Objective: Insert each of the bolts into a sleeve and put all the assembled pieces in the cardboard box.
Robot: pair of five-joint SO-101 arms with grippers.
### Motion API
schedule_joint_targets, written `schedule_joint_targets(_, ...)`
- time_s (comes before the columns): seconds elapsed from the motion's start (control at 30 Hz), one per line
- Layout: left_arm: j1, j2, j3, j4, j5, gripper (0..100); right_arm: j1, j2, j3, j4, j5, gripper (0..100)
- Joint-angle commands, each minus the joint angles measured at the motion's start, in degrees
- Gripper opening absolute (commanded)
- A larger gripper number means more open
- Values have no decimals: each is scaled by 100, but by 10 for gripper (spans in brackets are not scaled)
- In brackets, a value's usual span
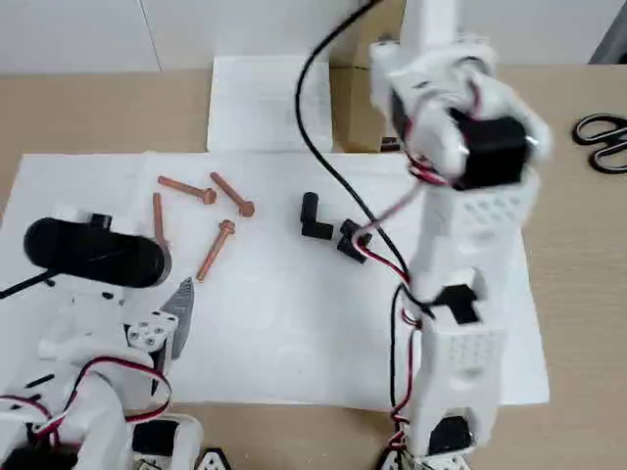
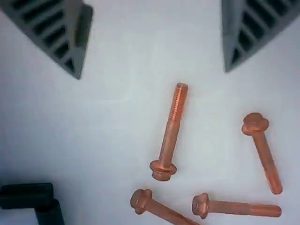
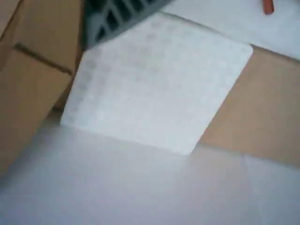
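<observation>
Four copper bolts lie loose on the white sheet point(image 1: 284, 323): bolt point(image 1: 186, 189), bolt point(image 1: 232, 194), bolt point(image 1: 216, 250) and bolt point(image 1: 157, 217). Four black sleeves point(image 1: 313, 217) point(image 1: 353, 238) lie to their right. My left gripper point(image 2: 152, 42) hangs open above the sheet, just short of the nearest bolt point(image 2: 169, 133), holding nothing. Two sleeves show at that view's corner. In the high view the left gripper point(image 1: 179, 299) sits at the lower left. My right gripper point(image 3: 119, 16) is up beside the cardboard box point(image 3: 33, 70), at the table's far side point(image 1: 355, 98).
A smaller white paper point(image 1: 265, 103) lies next to the box at the back. Scissors point(image 1: 602, 137) rest at the far right edge. A black cable point(image 1: 323, 147) runs over the sheet toward the sleeves. The right arm point(image 1: 470, 255) spans the sheet's right side.
</observation>
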Motion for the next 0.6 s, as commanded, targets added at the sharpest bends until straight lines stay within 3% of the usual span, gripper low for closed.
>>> schedule_joint_targets(0.0,-35,-9,-426,132,-18,188,40,-1095,35,57,35,223)
schedule_joint_targets(0.13,-26,-475,-901,79,-26,188,40,-2290,1556,84,44,223)
schedule_joint_targets(0.33,-26,-1618,-901,-202,-53,186,40,-4971,5354,31,35,223)
schedule_joint_targets(0.57,-26,-2884,910,-695,-53,186,57,-7064,9081,-549,-9,223)
